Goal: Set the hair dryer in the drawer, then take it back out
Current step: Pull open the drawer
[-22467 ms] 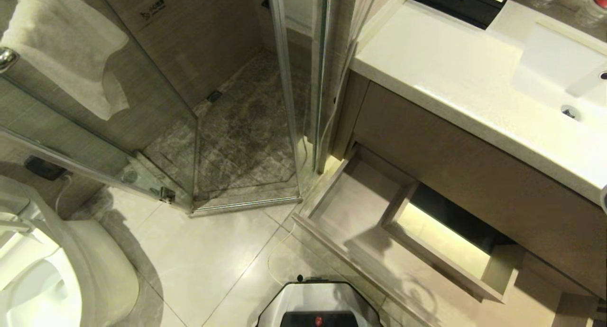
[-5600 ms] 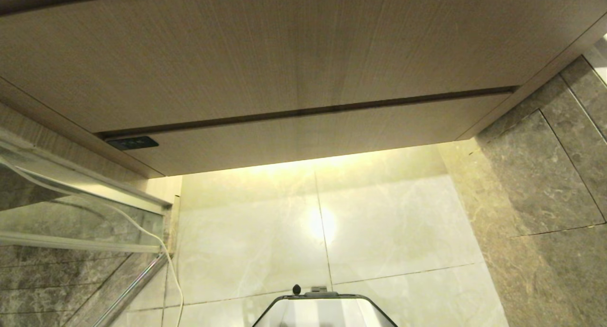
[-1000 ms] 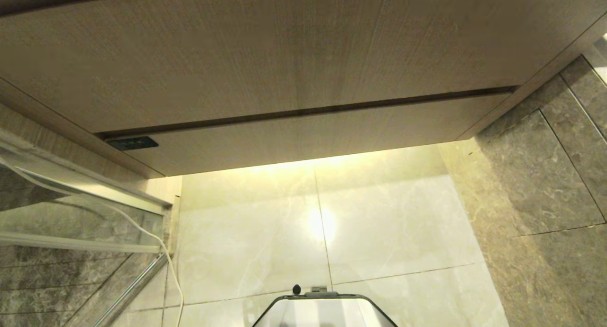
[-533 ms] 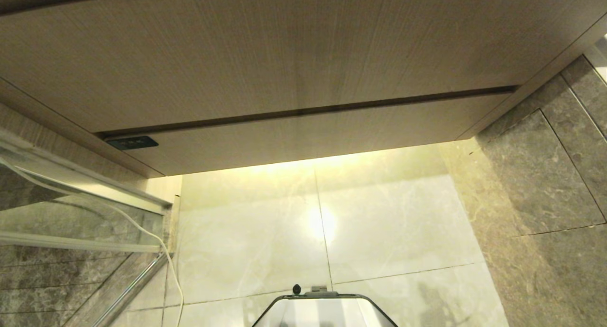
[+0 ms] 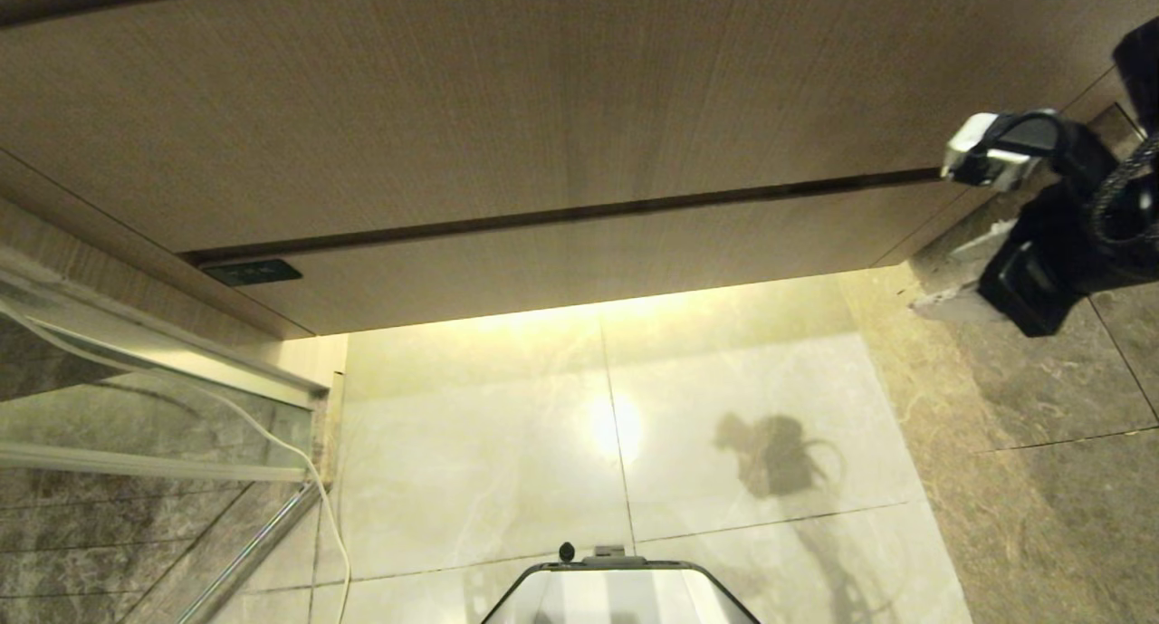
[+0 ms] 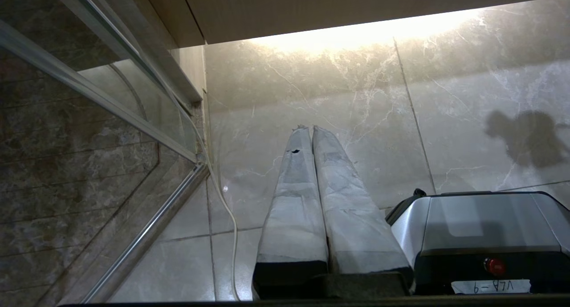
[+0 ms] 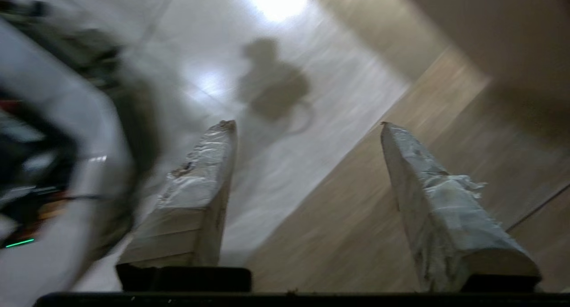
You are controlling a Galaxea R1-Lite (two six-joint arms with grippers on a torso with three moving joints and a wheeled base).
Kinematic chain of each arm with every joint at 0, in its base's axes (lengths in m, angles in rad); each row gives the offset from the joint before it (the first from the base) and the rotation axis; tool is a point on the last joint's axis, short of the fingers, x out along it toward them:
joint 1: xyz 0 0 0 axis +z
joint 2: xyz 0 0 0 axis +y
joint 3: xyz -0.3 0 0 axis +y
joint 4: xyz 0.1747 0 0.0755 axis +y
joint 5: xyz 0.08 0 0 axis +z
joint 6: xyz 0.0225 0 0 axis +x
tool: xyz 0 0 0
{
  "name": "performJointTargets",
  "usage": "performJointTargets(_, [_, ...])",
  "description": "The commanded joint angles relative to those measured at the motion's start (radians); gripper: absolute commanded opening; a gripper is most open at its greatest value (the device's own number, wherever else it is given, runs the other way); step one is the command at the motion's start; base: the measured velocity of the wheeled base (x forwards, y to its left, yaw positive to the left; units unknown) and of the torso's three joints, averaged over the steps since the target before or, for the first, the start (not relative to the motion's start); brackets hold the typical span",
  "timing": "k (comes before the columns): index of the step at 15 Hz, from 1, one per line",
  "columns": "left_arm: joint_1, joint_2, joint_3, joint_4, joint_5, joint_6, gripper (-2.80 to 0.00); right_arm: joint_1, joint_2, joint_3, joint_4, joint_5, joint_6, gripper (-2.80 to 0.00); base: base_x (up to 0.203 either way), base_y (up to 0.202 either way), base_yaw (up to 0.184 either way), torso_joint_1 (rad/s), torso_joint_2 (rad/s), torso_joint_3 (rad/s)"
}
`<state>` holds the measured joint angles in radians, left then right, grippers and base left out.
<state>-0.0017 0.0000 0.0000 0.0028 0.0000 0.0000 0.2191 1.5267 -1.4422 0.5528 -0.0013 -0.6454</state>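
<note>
Head view: closed drawer (image 5: 579,257) left of right gripper's (image 7: 307,124) spread fingers (image 7: 196,200).

Left gripper (image 6: 307,128) hanging over a pale marble floor (image 6: 347,111).
Its two wrapped fingers (image 6: 294,195) are pressing together, pointing at the tiles beside a glass shower door (image 6: 89,133); a white cord (image 6: 229,222) is trailing nearby.

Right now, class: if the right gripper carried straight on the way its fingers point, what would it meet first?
The right gripper, fingers apart and empty, seems aimed at the floor tiles. Probably the floor first, though depth is unclear.
</note>
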Motion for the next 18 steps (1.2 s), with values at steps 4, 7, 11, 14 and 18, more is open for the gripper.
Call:
performJointTargets(4, [0.000, 0.000, 0.001, 0.000, 0.000, 0.000, -2.80, 0.024, 0.215, 0.327, -0.915, 0.010, -0.452, 0.00, 0.000, 0.000, 0.000, 0.000, 0.00, 0.000])
performJointTargets(7, [0.000, 0.000, 0.001, 0.000, 0.000, 0.000, -2.80, 0.017, 0.269, 0.483, -1.343, 0.076, -0.576, 0.00, 0.000, 0.000, 0.000, 0.000, 0.00, 0.000])
performJointTargets(11, [0.000, 0.000, 0.001, 0.000, 0.000, 0.000, -2.80, 0.016, 0.378, 0.510, -1.574, 0.184, -0.626, 0.00, 0.000, 0.000, 0.000, 0.000, 0.00, 0.000])
performJointTargets(14, [0.000, 0.000, 0.000, 0.000, 0.000, 0.000, -2.80, 0.017, 0.424, 0.488, -1.597, 0.262, -0.599, 0.00, 0.000, 0.000, 0.000, 0.000, 0.00, 0.000])
performJointTargets(18, [0.000, 0.000, 0.000, 0.000, 0.000, 0.000, -2.80, 0.014, 0.439, 0.475, -1.587, 0.260, -0.612, 0.00, 0.000, 0.000, 0.000, 0.000, 0.00, 0.000])
